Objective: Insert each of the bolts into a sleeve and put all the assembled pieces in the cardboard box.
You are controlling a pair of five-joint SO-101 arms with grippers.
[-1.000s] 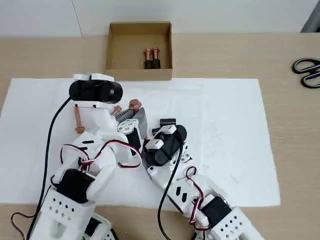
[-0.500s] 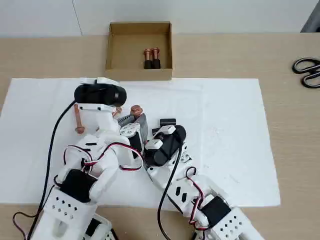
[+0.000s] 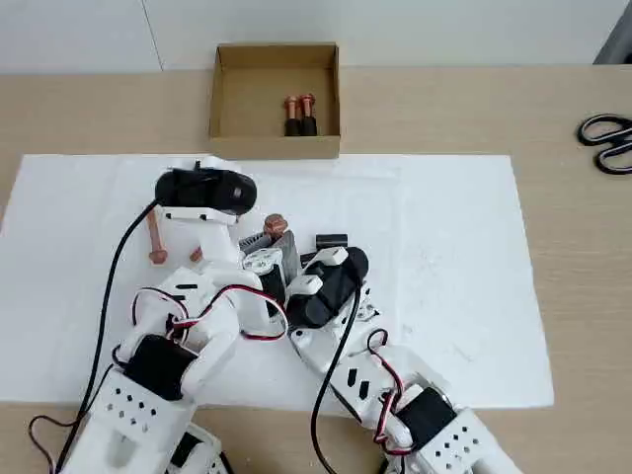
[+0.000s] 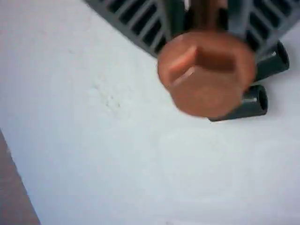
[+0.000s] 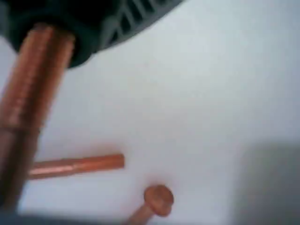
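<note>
We are clamping a copper bolt (image 4: 206, 75) in our left tool (image 3: 269, 240). Our right tool (image 5: 93, 23) is gripping a dark sleeve (image 5: 82, 54), with the bolt's thread sitting at its mouth.

Front and centre there's a copper-coloured hex-head bolt (image 4: 206, 77), with the head end facing the camera so you're basically looking straight at the hexagon. Its shank runs back between the dark grey ribbed fingers (image 4: 133, 16) of the left gripper (image 4: 205, 21), which are clamped on it from both sides. Just behind the head and partly hidden by it, two black tubular sleeves (image 4: 248, 104) lie on their sides on the white paper sheet (image 4: 117, 159). They're close beside each other, open ends pointing the same way. The paper has a faint scuffed patch (image 4: 105, 96) near the bolt. Past the paper's edge you can see a strip of brown tabletop (image 4: 14, 197).
</note>
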